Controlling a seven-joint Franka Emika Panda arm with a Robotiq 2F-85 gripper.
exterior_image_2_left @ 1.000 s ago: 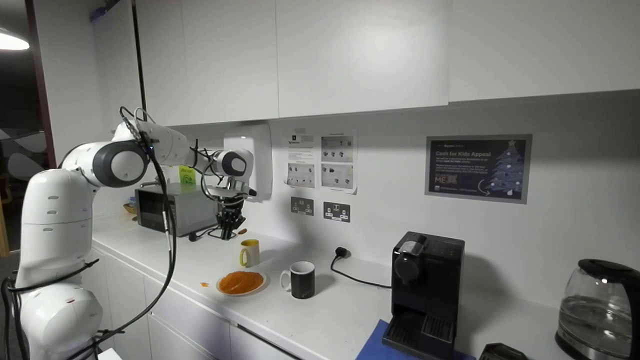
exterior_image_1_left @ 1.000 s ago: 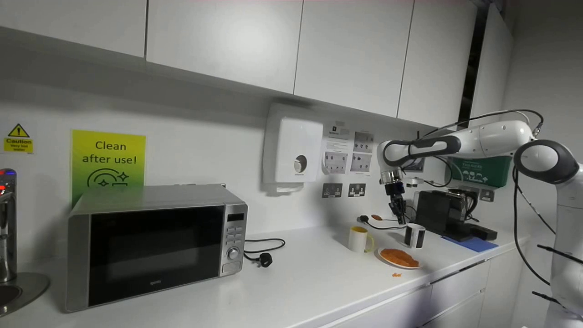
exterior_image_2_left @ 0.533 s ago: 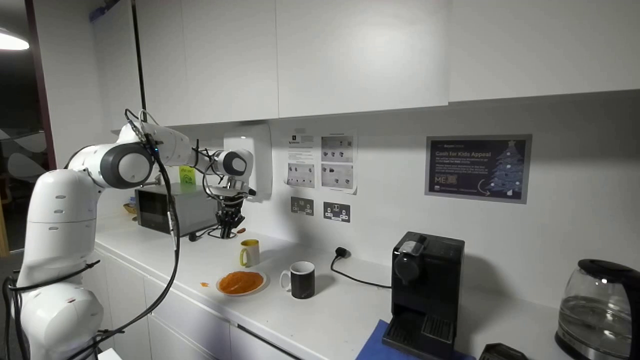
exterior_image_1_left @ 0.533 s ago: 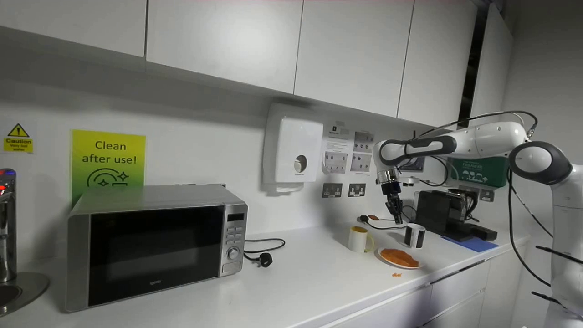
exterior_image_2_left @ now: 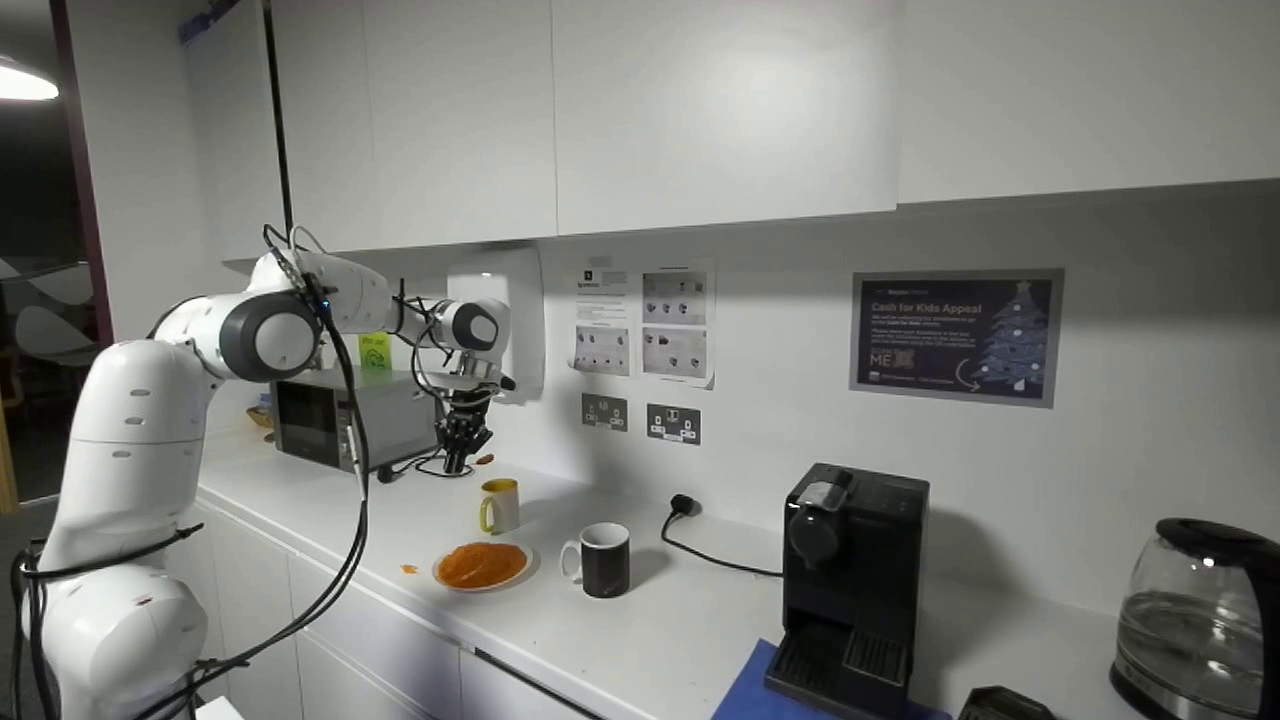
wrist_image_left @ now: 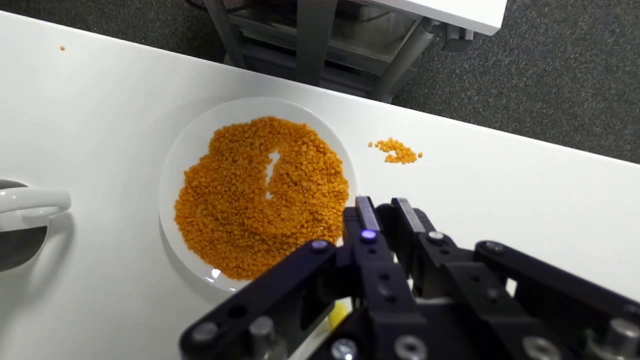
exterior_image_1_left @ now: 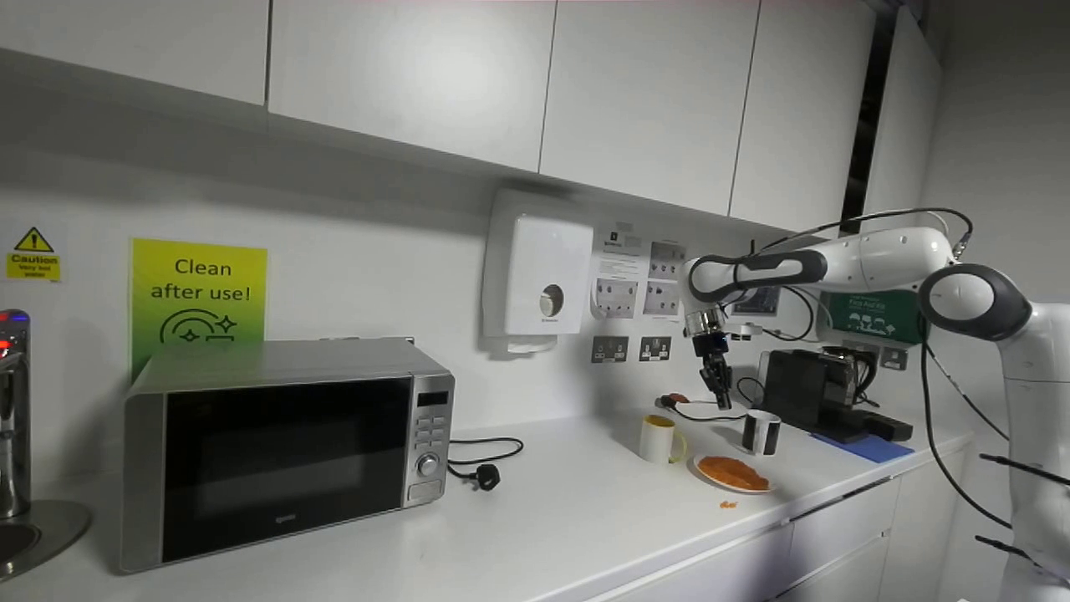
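Dim in both exterior views, shadowed under the cabinets [exterior_image_1_left: 410, 79]; brighter in the wrist view, glinting on the plate [wrist_image_left: 175, 155] at seven o'clock, slightly blurred on the gripper [wrist_image_left: 384, 207] at five.

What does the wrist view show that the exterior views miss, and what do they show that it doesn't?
Only the wrist view: the bare white streak within the orange lentils.

Only the exterior views: the microwave, the coffee machine and what looks like a laden spoon.

Shared by all: the plate, the small spill beside it, the black-and-white mug and the gripper.
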